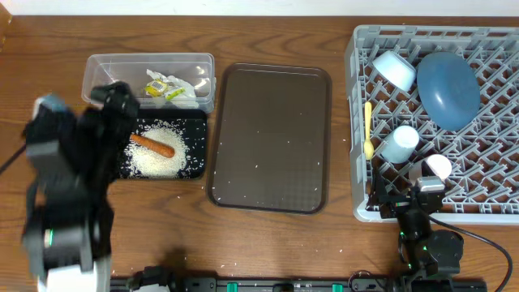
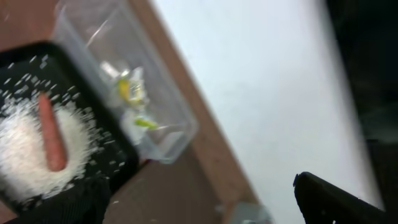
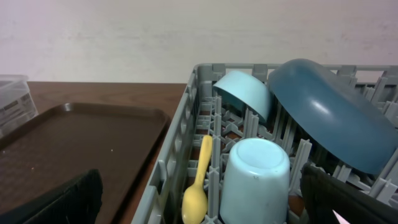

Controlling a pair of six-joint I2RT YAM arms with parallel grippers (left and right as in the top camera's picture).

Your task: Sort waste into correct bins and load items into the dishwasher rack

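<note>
Carrot (image 1: 152,145), rice (image 1: 162,161) in black tray (image 1: 197,124) (paper (image 1: 166,88): tub (image 1: 96,66)).

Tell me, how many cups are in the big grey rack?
2. The light blue cup sits beside the yellow spoon in the dishwasher rack; the pink cup is right next to it, nearer the robot. None looks hidden.
</note>
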